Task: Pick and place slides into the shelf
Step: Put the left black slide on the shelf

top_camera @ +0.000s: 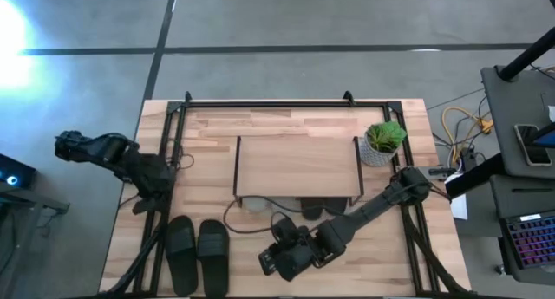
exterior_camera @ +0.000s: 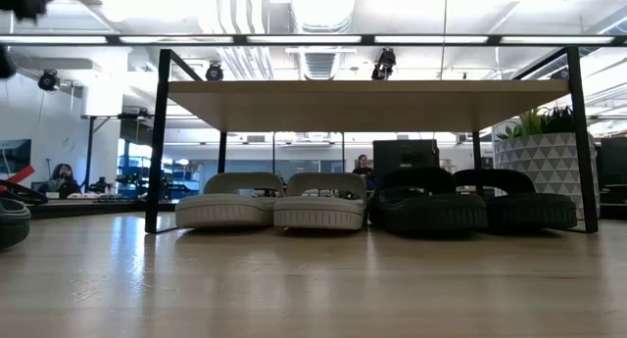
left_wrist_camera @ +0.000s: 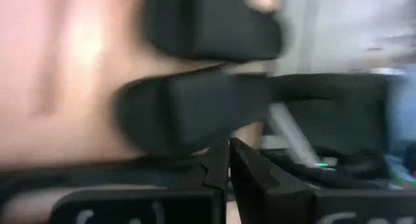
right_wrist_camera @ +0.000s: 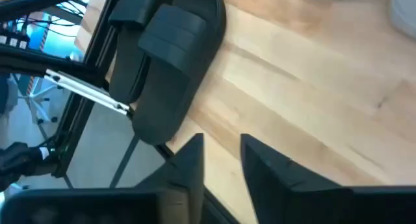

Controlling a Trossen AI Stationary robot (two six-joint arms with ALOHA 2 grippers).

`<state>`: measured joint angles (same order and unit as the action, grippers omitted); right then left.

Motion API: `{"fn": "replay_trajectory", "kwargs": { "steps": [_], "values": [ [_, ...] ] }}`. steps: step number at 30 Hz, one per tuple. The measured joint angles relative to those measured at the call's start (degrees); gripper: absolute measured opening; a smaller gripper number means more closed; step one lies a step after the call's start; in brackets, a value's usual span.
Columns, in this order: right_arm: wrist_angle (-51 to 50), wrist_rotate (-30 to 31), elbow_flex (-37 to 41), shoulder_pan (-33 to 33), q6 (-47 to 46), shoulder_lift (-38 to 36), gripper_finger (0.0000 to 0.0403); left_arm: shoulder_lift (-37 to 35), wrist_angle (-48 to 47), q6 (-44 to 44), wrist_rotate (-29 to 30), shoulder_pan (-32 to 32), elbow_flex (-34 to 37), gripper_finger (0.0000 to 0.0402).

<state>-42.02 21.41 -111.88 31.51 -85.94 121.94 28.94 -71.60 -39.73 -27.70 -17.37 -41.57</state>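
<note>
The shelf (top_camera: 295,165) stands mid-table. In the low view, two light grey slides (exterior_camera: 269,201) and two black slides (exterior_camera: 470,201) rest side by side on their soles under its top board (exterior_camera: 362,101). Another black pair (top_camera: 198,245) lies on the table near the front left; it also shows in the right wrist view (right_wrist_camera: 166,62) and the left wrist view (left_wrist_camera: 195,107). My right gripper (top_camera: 267,263) hovers just right of this pair, open and empty, its fingers (right_wrist_camera: 266,165) apart. My left gripper (top_camera: 143,202) is at the table's left edge, shut and empty (left_wrist_camera: 227,165).
A potted plant (top_camera: 383,143) stands at the shelf's right end, by the right arm's elbow. The table's black frame rails (top_camera: 169,143) run along its left and right edges. Bare wood lies between the shelf and the front edge.
</note>
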Motion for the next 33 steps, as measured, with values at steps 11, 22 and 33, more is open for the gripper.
{"fn": "replay_trajectory", "kwargs": {
  "steps": [11,22,33],
  "values": [
    [-0.76,0.18,1.32,2.87,-2.61,0.27,0.0222,0.60,2.04,-2.80,7.23,0.02,4.13,0.0096],
    [-1.43,0.06,1.98,4.77,-4.73,1.10,0.0258,8.69,7.75,-6.20,5.78,-0.07,8.08,0.0184],
    [-2.79,-0.81,2.35,5.00,-7.03,1.17,0.0258,25.90,15.10,13.03,-0.71,-1.46,8.23,0.0185]
  ]
}}
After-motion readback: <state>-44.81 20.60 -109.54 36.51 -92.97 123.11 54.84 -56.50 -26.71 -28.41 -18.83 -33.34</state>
